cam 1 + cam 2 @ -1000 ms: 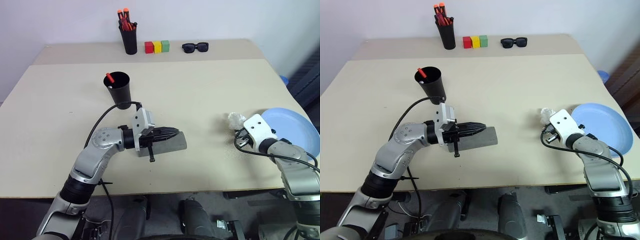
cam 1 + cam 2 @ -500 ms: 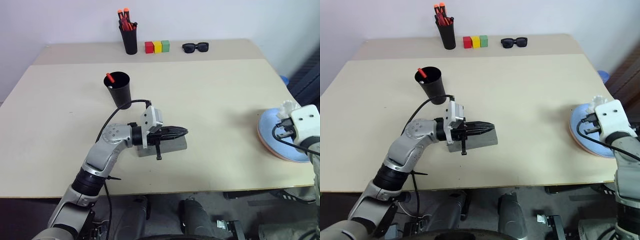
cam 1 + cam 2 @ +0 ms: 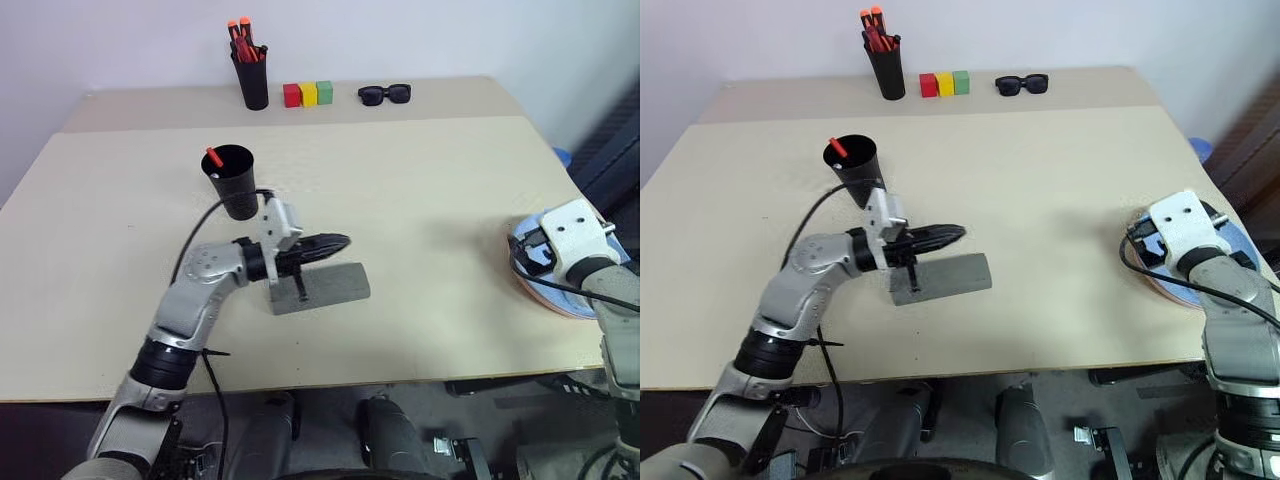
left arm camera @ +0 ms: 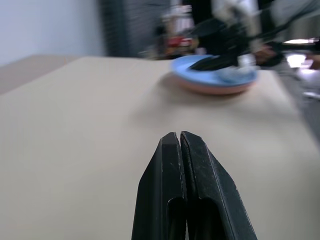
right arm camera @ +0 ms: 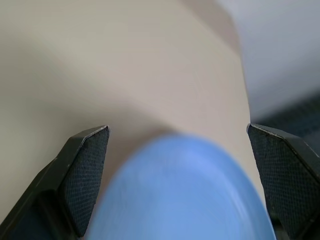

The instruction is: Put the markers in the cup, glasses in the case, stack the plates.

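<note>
Right wrist view shows your right gripper (image 5: 177,185) spread wide over the blue plate (image 5: 185,195), stacked on the pink plate (image 4: 212,89) at right. Your left gripper (image 4: 179,142) is pressed together above the closed grey case (image 3: 318,288), likely finished there.

Wide bare stretch of table (image 3: 430,200) between case (image 3: 320,288) and stacked plates (image 3: 545,290) at right edge, cup (image 3: 233,180) just behind left arm, marker holder (image 3: 250,72), 3 blocks (image 3: 307,94), sunglasses (image 3: 384,94) lining far edge
</note>
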Controlling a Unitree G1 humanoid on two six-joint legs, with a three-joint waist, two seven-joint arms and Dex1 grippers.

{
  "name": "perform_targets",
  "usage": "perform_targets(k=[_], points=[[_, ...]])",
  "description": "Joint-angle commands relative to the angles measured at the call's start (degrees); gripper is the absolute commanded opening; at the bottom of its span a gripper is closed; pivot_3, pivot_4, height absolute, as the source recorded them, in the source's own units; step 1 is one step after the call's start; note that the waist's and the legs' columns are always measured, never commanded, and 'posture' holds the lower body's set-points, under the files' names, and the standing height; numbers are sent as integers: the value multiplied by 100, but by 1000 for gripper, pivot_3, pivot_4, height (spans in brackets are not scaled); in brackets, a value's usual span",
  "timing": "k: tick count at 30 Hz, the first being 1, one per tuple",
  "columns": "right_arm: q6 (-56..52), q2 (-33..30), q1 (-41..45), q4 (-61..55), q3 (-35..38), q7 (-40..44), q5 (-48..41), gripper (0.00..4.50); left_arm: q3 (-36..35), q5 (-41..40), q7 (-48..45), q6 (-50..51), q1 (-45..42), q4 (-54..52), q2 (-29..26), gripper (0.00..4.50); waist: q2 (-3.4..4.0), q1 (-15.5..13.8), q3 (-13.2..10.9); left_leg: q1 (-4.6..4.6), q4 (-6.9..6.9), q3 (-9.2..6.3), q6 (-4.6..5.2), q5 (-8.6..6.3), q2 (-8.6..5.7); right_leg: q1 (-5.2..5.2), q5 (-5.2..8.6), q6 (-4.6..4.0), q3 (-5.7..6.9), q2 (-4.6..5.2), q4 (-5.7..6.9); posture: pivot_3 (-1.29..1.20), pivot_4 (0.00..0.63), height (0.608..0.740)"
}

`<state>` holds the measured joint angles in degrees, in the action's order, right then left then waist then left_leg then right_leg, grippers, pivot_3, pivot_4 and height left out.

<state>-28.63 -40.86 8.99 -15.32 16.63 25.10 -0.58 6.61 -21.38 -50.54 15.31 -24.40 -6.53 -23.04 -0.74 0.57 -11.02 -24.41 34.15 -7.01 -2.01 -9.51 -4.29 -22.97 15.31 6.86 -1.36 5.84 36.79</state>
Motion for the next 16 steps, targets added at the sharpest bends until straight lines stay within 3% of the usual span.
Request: perform_targets(k=[1,9,16], points=[[305,245,299,-169,-193,449,-586,4473,-574,-12,421,-57,271,-339,-136,0,0,6,0,0,0,-1,0,0,0,0,0,1,1,0,0,0,150,740],[776,610,980,689,-1125,1283,-960,4473,-1503,68,1074,36,1697,-1241,-724,0,0,-13,-1,1,-6,-18,2,-2,2,-5,0,-3,-4,-1,-2,0,150,740],[1188,692,1684,1826,-1443,1602,-922,4473,-1700,70,1594,138,2390,-1889,-681,0,-1,-6,-1,1,-5,-21,2,-3,0,5,0,-6,1,4,-16,0,150,740]])
